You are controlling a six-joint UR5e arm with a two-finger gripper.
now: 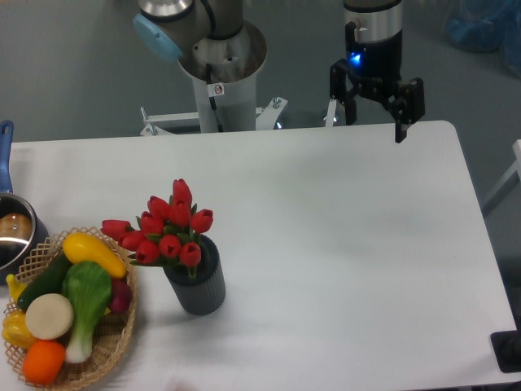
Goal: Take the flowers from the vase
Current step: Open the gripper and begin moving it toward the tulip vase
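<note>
The flowers [167, 230], a bunch of red tulip buds with green leaves, stand in the vase [198, 285], a short dark grey ribbed cylinder at the left front of the white table [342, 244]. The buds lean toward the left over the vase's mouth; their stems are hidden inside it. My gripper [366, 124] hangs high over the table's far edge, far to the right of the flowers, fingers pointing down. It is open and holds nothing.
A wicker basket [110, 346] of toy vegetables and fruit sits just left of the vase. A steel pot [15, 232] with a blue handle is at the left edge. The robot's base column [221, 77] stands behind the table.
</note>
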